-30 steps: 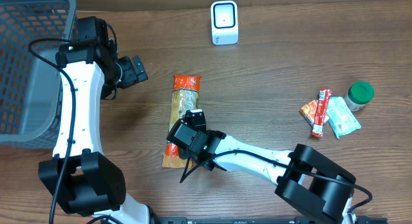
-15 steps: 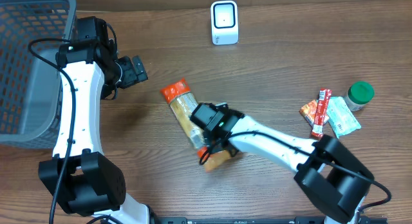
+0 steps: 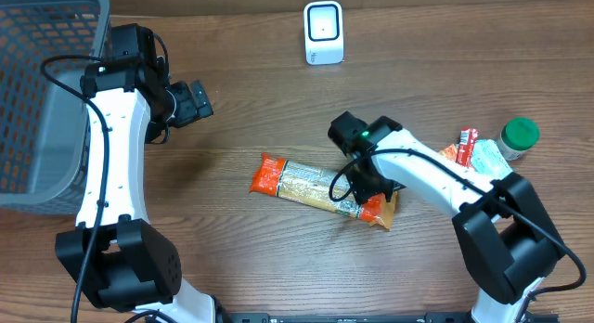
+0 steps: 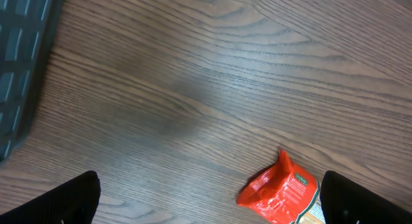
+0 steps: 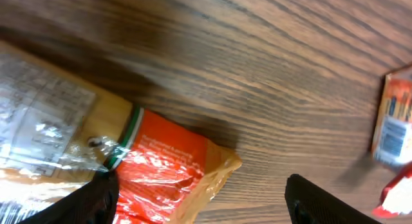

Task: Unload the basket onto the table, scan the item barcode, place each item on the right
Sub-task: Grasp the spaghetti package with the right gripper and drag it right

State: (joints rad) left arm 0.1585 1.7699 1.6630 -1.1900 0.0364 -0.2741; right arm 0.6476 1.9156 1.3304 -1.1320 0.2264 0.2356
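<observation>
Two claws stand spread. The left gripper (image 3: 198, 100), upper left of the overhead frame beside the basket (image 3: 37, 100), gapes fully, holding nothing. The right gripper (image 3: 371, 186) hangs wide open, gripping nothing, over the right end of the pasta packet (image 3: 302, 181), which lies flat at centre, below the scanner (image 3: 323, 32).

One packet (image 3: 297, 179), scanner (image 3: 323, 32), basket (image 3: 37, 82), jar (image 3: 518, 135); three sachets (image 3: 495, 172)
</observation>
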